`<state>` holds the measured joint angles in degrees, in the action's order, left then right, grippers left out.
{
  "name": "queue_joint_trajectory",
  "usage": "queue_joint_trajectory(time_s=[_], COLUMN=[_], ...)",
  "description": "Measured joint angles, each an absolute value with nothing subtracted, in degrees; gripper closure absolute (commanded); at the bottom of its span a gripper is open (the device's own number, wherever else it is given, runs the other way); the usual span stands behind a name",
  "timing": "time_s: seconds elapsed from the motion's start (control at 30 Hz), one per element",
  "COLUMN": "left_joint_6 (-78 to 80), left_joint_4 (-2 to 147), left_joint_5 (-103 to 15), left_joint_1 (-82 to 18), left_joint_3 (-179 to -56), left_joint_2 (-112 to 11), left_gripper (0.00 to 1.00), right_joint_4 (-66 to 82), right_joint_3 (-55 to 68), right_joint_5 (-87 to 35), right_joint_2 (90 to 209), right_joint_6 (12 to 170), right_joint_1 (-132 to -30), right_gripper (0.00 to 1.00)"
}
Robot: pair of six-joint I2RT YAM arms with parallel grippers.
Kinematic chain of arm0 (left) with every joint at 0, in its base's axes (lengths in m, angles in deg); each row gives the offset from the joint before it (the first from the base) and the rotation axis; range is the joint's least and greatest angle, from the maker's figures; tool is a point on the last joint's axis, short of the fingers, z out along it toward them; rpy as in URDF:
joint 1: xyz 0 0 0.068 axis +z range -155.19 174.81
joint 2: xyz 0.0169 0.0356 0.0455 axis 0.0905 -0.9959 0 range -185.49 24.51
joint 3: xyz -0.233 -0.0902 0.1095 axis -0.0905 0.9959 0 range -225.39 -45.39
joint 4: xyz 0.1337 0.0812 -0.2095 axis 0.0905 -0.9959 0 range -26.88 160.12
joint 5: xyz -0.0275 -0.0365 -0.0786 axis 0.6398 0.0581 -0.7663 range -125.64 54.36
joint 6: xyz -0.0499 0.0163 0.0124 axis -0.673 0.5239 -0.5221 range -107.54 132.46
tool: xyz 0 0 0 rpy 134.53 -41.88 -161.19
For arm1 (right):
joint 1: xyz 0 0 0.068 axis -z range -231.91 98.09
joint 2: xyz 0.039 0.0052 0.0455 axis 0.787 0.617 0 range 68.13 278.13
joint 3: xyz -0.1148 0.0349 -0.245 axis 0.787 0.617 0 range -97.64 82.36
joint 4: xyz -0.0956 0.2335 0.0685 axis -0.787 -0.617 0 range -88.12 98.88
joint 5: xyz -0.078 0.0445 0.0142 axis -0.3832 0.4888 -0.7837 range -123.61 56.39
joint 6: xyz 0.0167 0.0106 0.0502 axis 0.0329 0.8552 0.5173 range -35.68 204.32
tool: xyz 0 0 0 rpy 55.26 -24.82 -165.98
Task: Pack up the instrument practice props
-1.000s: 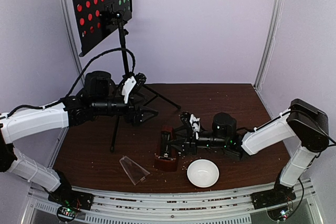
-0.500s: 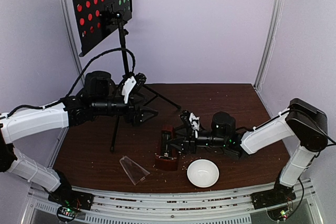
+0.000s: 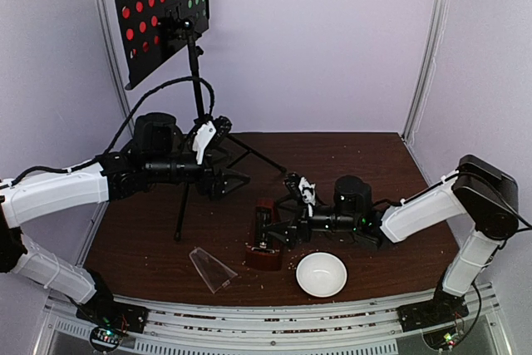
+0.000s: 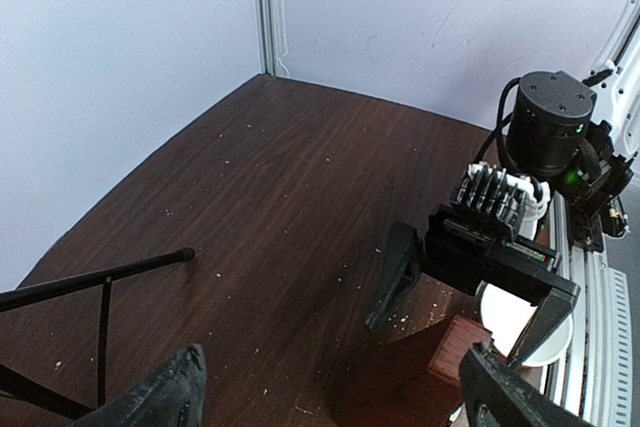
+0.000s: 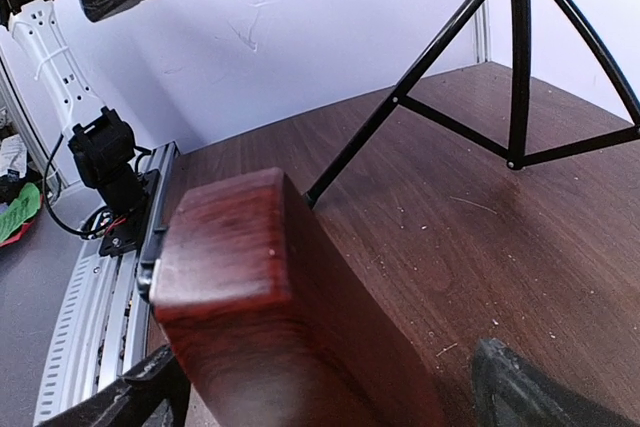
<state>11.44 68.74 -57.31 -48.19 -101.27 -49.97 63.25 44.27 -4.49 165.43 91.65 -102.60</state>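
Observation:
The black perforated music stand (image 3: pixel 158 14) stands at the back left, with the red and green sheets (image 3: pixel 145 6) showing through its holes. Its tripod legs (image 3: pixel 189 197) rest on the table and also show in the right wrist view (image 5: pixel 510 57). The red-brown metronome (image 3: pixel 264 248) stands without its cover, and the clear cover (image 3: pixel 213 268) lies at the front left. My right gripper (image 3: pixel 264 234) is open with its jaws on either side of the metronome (image 5: pixel 260 287), with a gap on one side. My left gripper (image 3: pixel 235 180) is open and empty beside the tripod, behind the metronome (image 4: pixel 455 347).
A white bowl (image 3: pixel 322 274) sits at the front, just right of the metronome and under my right arm; it also shows in the left wrist view (image 4: pixel 505 315). One tripod leg (image 4: pixel 100 277) stretches across the table near my left fingers. Walls close in the back and sides.
My right arm has edged slightly to the left around the metronome. The left arm, the stand and the cover have not moved.

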Motion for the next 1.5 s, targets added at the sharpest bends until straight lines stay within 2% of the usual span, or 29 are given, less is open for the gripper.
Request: queue_joint_trajectory(time_s=[0.2, 0.4, 0.6, 0.83, 1.17, 1.5], left_joint_6=[12.21, 10.94, 3.55, -6.87, -12.95, -15.40], left_joint_4=[67.99, 65.94, 69.28, 72.10, 78.20, 79.97], left_joint_5=[-53.33, -47.93, -40.22, -31.50, -25.88, -21.46], left_joint_1=[-48.52, -53.07, -60.63, -68.17, -71.73, -72.02], left_joint_3=[-101.25, -101.05, -92.99, -84.68, -84.75, -86.25], left_joint_2=[-49.16, -46.45, -38.98, -39.92, -49.12, -54.01], left_gripper=[0.07, 0.06, 0.04, 0.04, 0.05, 0.18], right_joint_4=[59.63, 55.49, 53.99, 56.78, 60.11, 60.50], right_joint_3=[44.38, 48.75, 58.15, 74.52, 76.23, 76.18], right_joint_5=[-4.64, -9.58, -25.78, -48.03, -57.25, -58.69], right_joint_2=[160.33, 144.03, 127.59, 115.35, 114.35, 116.31], right_joint_6=[90.93, 88.17, 84.68, 84.04, 84.17, 84.28], right_joint_1=[-102.58, -101.88, -99.06, -95.39, -94.76, -94.73], right_gripper=[0.00, 0.00, 0.00, 0.00, 0.00, 0.00])
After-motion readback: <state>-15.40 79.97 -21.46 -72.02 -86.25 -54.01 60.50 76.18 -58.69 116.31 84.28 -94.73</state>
